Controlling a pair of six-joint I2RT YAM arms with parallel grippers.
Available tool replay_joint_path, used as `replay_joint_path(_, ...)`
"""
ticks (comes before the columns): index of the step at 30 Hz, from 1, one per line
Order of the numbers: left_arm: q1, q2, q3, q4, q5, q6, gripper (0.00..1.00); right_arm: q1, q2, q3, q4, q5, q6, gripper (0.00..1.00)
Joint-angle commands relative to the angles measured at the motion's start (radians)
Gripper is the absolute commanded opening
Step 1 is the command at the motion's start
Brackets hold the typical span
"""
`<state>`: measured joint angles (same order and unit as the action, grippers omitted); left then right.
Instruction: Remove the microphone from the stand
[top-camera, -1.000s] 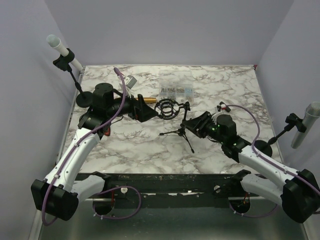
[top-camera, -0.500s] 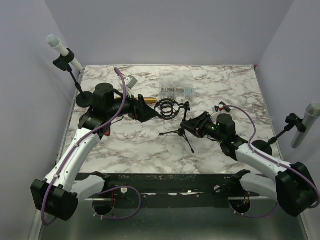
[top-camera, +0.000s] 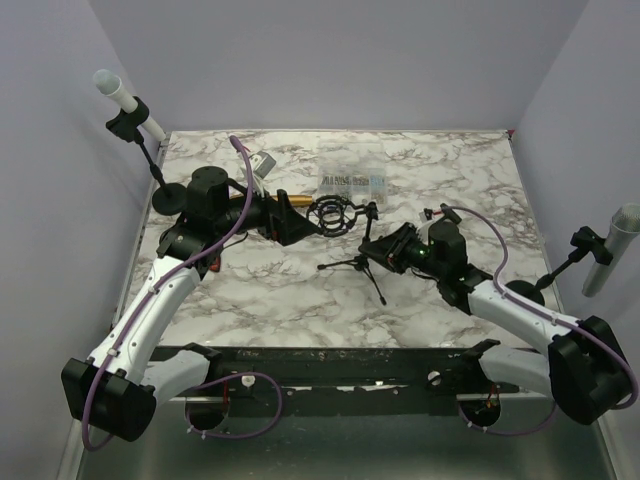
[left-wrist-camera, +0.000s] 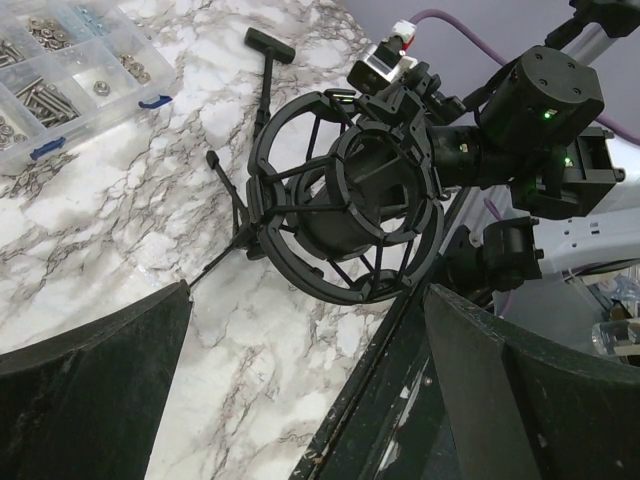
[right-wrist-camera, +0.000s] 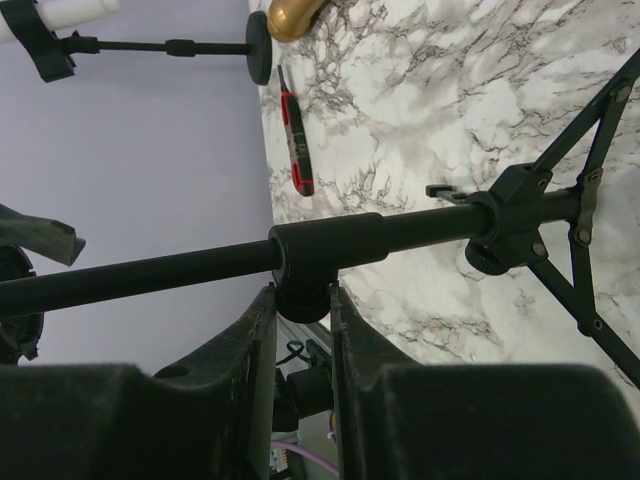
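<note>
The black tripod stand (top-camera: 358, 265) sits mid-table with its ring-shaped shock mount (top-camera: 335, 215) tilted to the left. The gold microphone (top-camera: 283, 200) lies on the table behind my left gripper. In the left wrist view the mount (left-wrist-camera: 345, 210) faces the camera, a dark cylinder in its middle. My left gripper (top-camera: 295, 228) (left-wrist-camera: 308, 300) stands wide open just short of the mount, holding nothing. My right gripper (top-camera: 378, 245) (right-wrist-camera: 303, 295) is shut on the knobbed collar of the stand's stem (right-wrist-camera: 400, 230), with both fingers against the knob.
A clear parts box (top-camera: 352, 183) (left-wrist-camera: 50, 60) lies behind the stand. A red-handled tool (right-wrist-camera: 295, 150) lies near the left table edge. Two tall stands with white tubes rise at the left (top-camera: 125, 110) and right (top-camera: 600, 250) edges.
My right gripper has slid a little left and back and closed its fingers onto the stand's collar. The left arm and the mount have stayed put.
</note>
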<state>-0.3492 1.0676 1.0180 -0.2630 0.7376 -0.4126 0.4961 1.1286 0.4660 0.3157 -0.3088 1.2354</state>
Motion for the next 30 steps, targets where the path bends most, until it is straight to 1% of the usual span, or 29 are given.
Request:
replay_joint_path(1,-0.005,-0.009,-0.013,0.022,0.016,0.011,0.99,-0.002,0.038,0.039,-0.132,0.023,-0.048,0.13)
replay_joint_path(3,-0.005,-0.008,-0.012,0.022,0.015,0.011,0.99,0.000,0.038,0.070,-0.215,0.054,-0.068,0.04)
replay_joint_path(4,-0.005,-0.008,-0.012,0.022,0.014,0.011,0.98,0.002,0.039,0.091,-0.268,0.081,-0.085,0.01)
replay_joint_path(7,-0.005,-0.009,-0.012,0.021,0.013,0.011,0.98,0.025,0.039,0.180,-0.481,0.208,-0.149,0.01)
replay_joint_path(12,-0.005,-0.005,-0.007,0.007,-0.003,0.019,0.99,0.119,0.092,0.326,-0.712,0.469,-0.227,0.01)
replay_joint_path(13,-0.005,-0.004,-0.007,0.003,-0.008,0.021,0.98,0.144,0.105,0.349,-0.739,0.524,-0.230,0.01)
replay_joint_path(15,-0.005,0.000,-0.006,0.000,-0.012,0.023,0.99,0.181,0.128,0.395,-0.783,0.587,-0.231,0.01)
replay_joint_path(20,-0.005,0.011,-0.002,-0.008,-0.012,0.026,0.98,0.244,0.146,0.464,-0.821,0.692,-0.238,0.05)
replay_joint_path(22,-0.005,0.011,-0.002,-0.008,-0.015,0.028,0.98,0.254,0.146,0.481,-0.821,0.705,-0.247,0.05)
replay_joint_path(24,-0.005,0.011,-0.003,-0.009,-0.015,0.028,0.98,0.255,0.144,0.488,-0.803,0.684,-0.263,0.07)
replay_joint_path(25,-0.005,0.011,-0.002,-0.009,-0.014,0.028,0.98,0.256,0.139,0.487,-0.779,0.665,-0.280,0.08)
replay_joint_path(26,-0.005,0.011,-0.002,-0.009,-0.015,0.028,0.98,0.255,0.133,0.484,-0.763,0.643,-0.289,0.14)
replay_joint_path(30,-0.005,0.011,-0.003,-0.010,-0.019,0.031,0.99,0.254,0.073,0.452,-0.668,0.567,-0.314,0.49)
